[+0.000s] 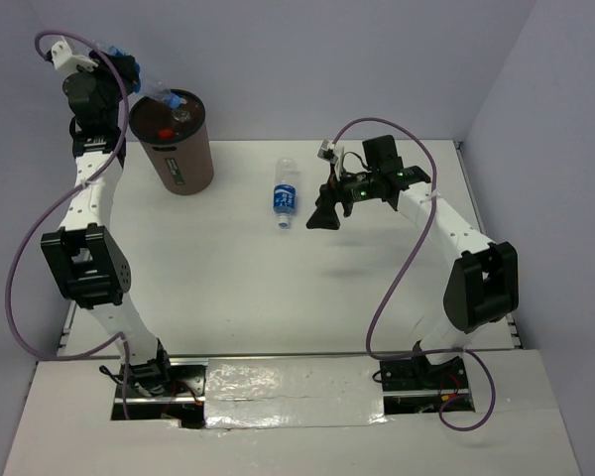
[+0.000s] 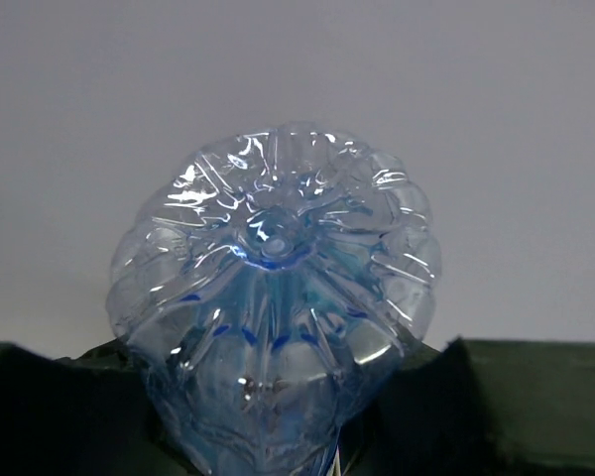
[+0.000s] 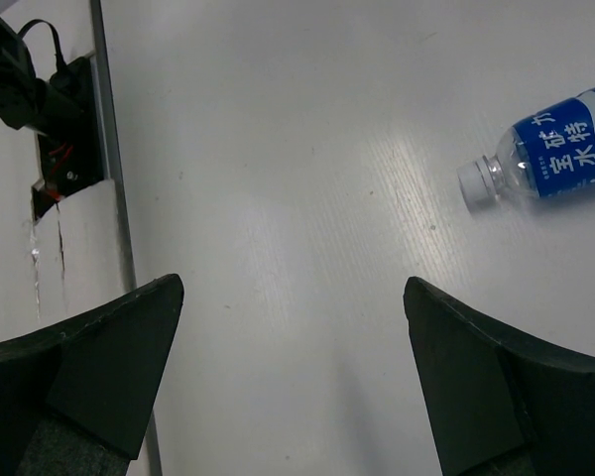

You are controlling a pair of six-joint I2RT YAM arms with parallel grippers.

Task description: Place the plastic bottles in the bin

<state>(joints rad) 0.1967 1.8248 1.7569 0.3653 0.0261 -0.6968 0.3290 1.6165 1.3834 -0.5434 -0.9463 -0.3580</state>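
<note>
One bin (image 1: 185, 164), perhaps four plastic bottles (image 1: 285, 194).

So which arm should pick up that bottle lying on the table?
The right. The right fingers are open and hover just beside the lying bottle. The left fingers are shut on another bottle over by the bin, so that arm looks busy.

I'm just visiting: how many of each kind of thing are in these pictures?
Plastic bottles outside the bin: 2, the lying bottle on the table and the held bottle in the left end effector
Red cap showing inside the bin: 1
Bin: 1
Robot arms: 2, left arm and right arm
Total: 6
</note>
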